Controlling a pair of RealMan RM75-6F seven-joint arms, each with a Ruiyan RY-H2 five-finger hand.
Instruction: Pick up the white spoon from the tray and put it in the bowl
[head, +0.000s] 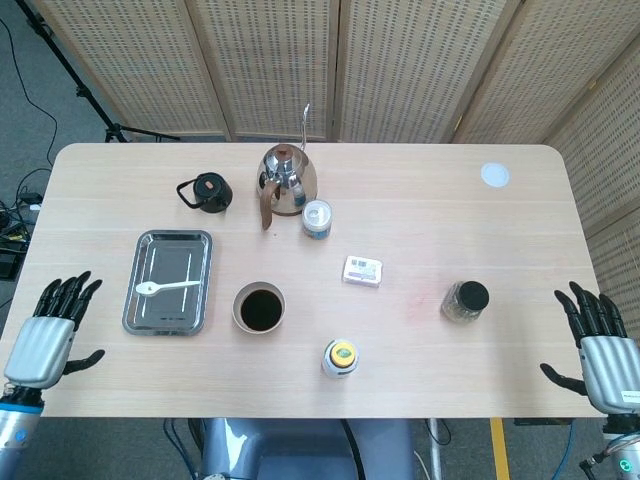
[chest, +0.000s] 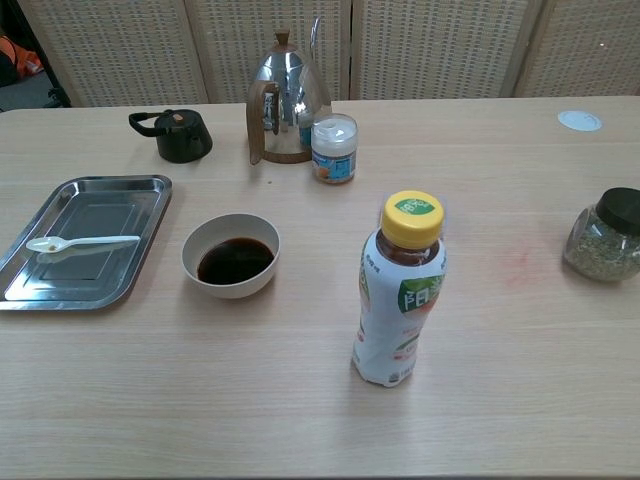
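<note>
A white spoon (head: 166, 288) (chest: 80, 243) lies flat in a steel tray (head: 141, 312) (chest: 150, 190) at the table's left, its bowl end pointing left. Just right of the tray stands a pale bowl (head: 259, 308) (chest: 231, 256) holding dark liquid. My left hand (head: 52, 335) hovers over the table's left front corner, fingers spread and holding nothing, well left of the tray. My right hand (head: 603, 349) stays over the table's right front corner, fingers also spread and empty. Neither hand appears in the chest view.
A steel kettle (head: 287, 178), a black teapot (head: 206, 192), a small blue-labelled jar (head: 317, 218) and a white disc (head: 494, 175) stand toward the back. A white packet (head: 362, 270), a herb jar (head: 465, 300) and a yellow-capped bottle (head: 341, 358) occupy the middle and front.
</note>
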